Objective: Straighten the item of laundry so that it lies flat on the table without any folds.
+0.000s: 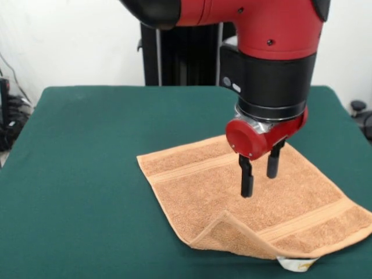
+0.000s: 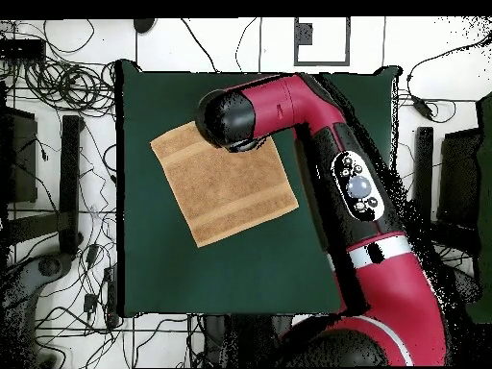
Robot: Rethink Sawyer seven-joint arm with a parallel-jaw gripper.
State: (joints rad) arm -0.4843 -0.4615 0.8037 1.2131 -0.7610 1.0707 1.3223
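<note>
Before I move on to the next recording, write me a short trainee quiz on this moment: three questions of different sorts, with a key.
1. True or false: the tool is clamped shut on the towel.
2. Multiple choice: where does the towel show a fold in the front view? A) the edge nearest the camera, B) the far corner under the arm, C) nowhere, it lies flat.
3. Short answer: what small white thing pokes out at the towel's near edge?

Key
1. False: the tool is open, its fingers hanging over the towel's middle and gripping nothing.
2. A: a flap is turned over at the near edge on the green table.
3. The label.
</note>
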